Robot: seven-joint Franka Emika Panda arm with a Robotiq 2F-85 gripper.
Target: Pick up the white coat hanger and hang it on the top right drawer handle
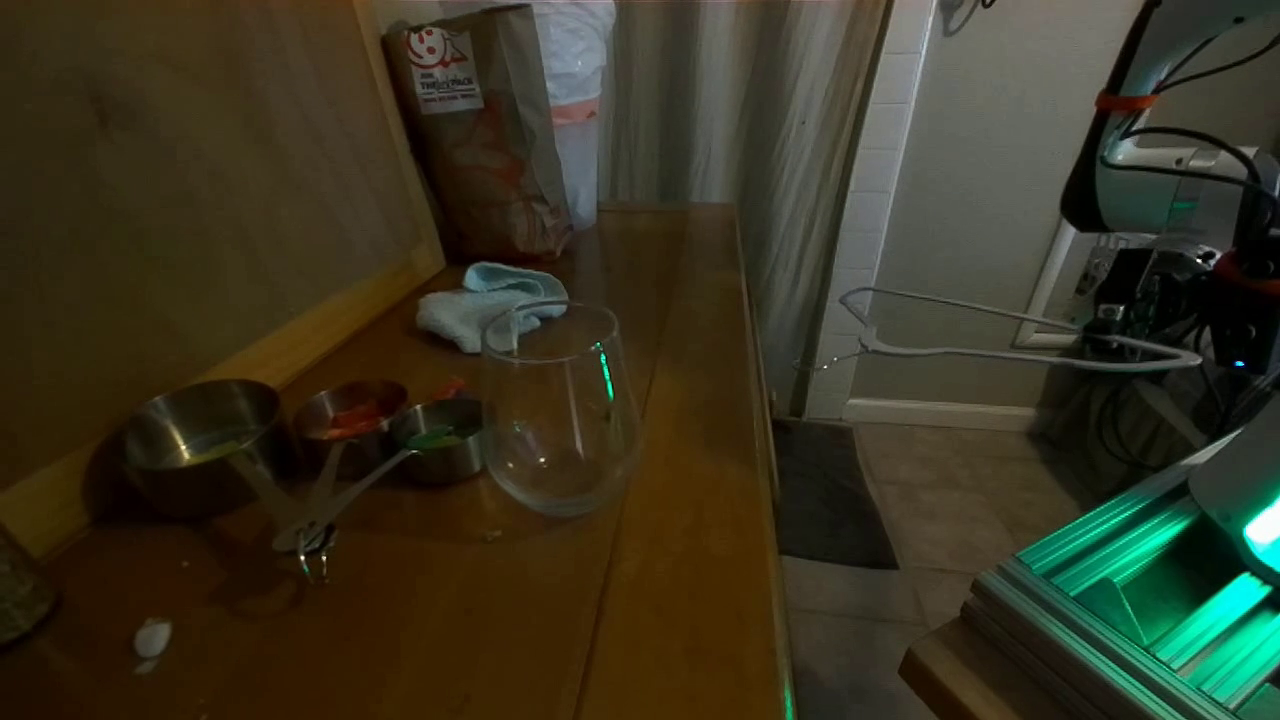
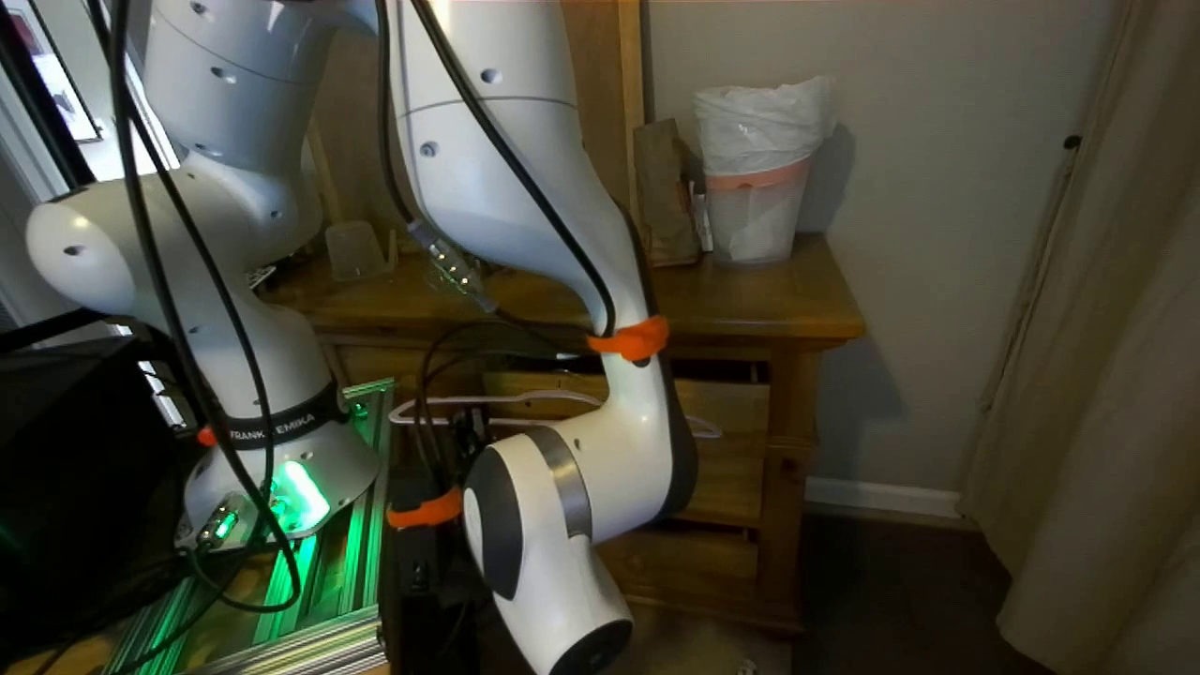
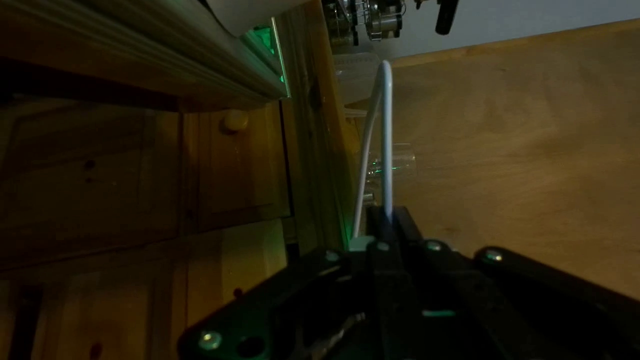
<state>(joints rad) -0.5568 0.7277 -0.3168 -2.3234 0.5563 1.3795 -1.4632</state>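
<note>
The white coat hanger (image 1: 920, 351) is in the air beside the wooden dresser, roughly level, its wire hook pointing towards the curtain side. It also shows in an exterior view (image 2: 497, 400), partly behind the arm, and in the wrist view (image 3: 386, 135). My gripper (image 3: 390, 220) is shut on one bar of the hanger. In an exterior view the gripper (image 1: 1105, 330) is dark and apart from the dresser. A round wooden knob (image 3: 235, 121) sits on a dresser front panel in the wrist view. I cannot tell whether it is the top right handle. Drawer fronts (image 2: 727, 408) show behind the arm, their handles hidden.
The dresser top (image 1: 690, 560) holds a stemless glass (image 1: 560, 430), metal measuring cups (image 1: 205, 450), a light blue cloth (image 1: 490, 305), a paper bag (image 1: 480, 150) and a lined bin (image 2: 759, 206). The robot's metal-framed base table (image 1: 1080, 590) stands across from the dresser.
</note>
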